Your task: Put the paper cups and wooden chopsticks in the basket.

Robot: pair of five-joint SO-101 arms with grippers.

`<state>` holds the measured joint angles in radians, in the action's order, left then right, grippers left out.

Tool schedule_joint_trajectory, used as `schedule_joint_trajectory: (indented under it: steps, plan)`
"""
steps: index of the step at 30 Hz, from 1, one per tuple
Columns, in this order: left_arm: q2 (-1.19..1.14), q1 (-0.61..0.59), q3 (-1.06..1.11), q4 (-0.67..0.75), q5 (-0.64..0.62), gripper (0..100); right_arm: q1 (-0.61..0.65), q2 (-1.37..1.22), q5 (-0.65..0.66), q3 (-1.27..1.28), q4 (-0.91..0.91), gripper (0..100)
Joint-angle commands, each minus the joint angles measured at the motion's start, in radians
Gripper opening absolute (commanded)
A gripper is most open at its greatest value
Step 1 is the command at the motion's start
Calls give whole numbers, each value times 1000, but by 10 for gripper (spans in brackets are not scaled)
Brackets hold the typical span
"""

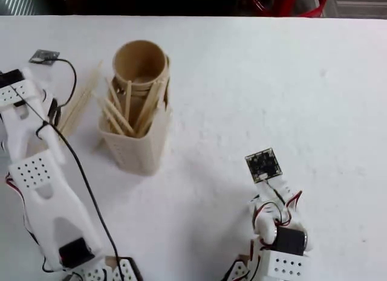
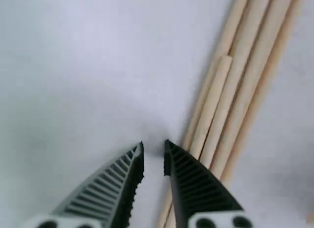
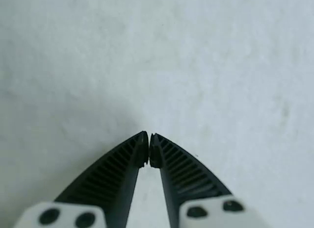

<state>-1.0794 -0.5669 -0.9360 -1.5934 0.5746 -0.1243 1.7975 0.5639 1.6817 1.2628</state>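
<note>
Your left gripper is hanging with jaws barely parted and empty, just beside the loose pale wooden chopsticks on the white worktop near the cream ribbed basket. Widen and straddle them. Right gripper is sitting closed, empty.

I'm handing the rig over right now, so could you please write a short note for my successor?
Left gripper: slightly open, empty, beside the loose chopsticks.
Right gripper: shut, empty, over the table.
Done: a paper cup and the stowed chopsticks stand in the basket.
To do: the loose chopsticks, lying on the table beside the basket.
</note>
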Motion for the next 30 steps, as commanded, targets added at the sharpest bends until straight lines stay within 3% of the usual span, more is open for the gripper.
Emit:
schedule_joint_trajectory:
  steps: [1, 8, 14, 21, 30]
  plan:
    - [-18, 22, -14, -123, 17, 99, -4, 7, 3, 9, -16, 19]
    - [-4, -24, -140, -195, 26, 98, -4, 7, 3, 9, -16, 19]
    - [260, -48, -71, -195, 63, 98, -4, 7, 3, 9, -16, 19]
    - [739, -27, 278, -180, 97, 101, -4, 7, 3, 9, -16, 19]
    - [1058, 19, 918, 155, 278, 102, -4, 7, 3, 9, -16, 19]
